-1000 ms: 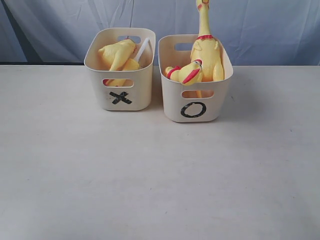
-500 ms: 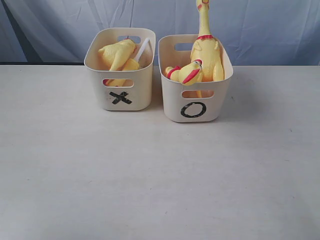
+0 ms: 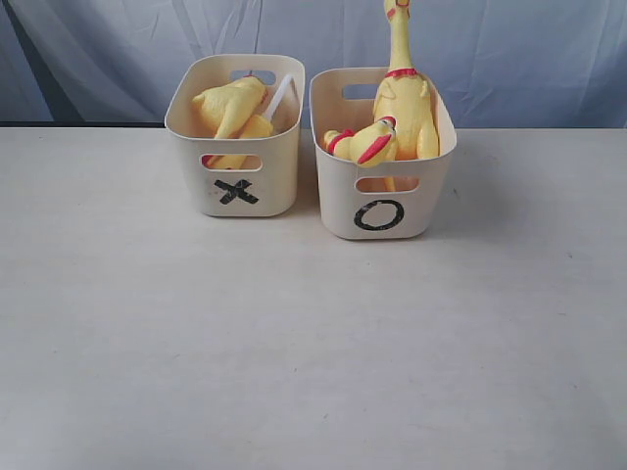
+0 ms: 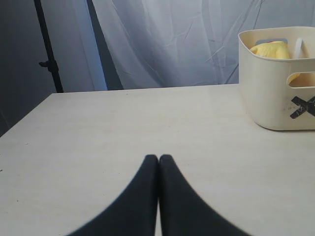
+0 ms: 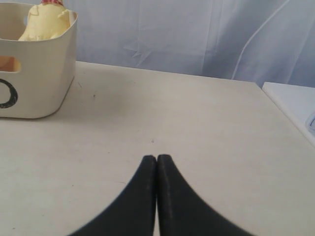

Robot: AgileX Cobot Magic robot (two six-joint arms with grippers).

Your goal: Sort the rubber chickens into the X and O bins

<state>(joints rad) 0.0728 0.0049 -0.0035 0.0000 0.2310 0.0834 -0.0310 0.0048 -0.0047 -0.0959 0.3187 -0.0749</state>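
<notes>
Table (image 3: pixel 294 343) spreads pale under everything, with a blue curtain (image 3: pixel 509 59) hanging behind it. Toward the back the X bin (image 3: pixel 276 181) and O bin (image 3: pixel 338 211) stand side by side, nearly touching, X on my left. In the O bin a whole chicken (image 3: pixel 407 103) stands upright, its neck rising well past the rim, and a second chicken (image 3: pixel 367 145) is curled against its front. The X bin holds a yellow body (image 3: pixel 230 103) lying over another piece (image 3: pixel 253 127). My left gripper (image 4: pixel 158 158) and right gripper (image 5: pixel 156 158) hang low over bare table, each with fingers pressed together, holding nothing.
</notes>
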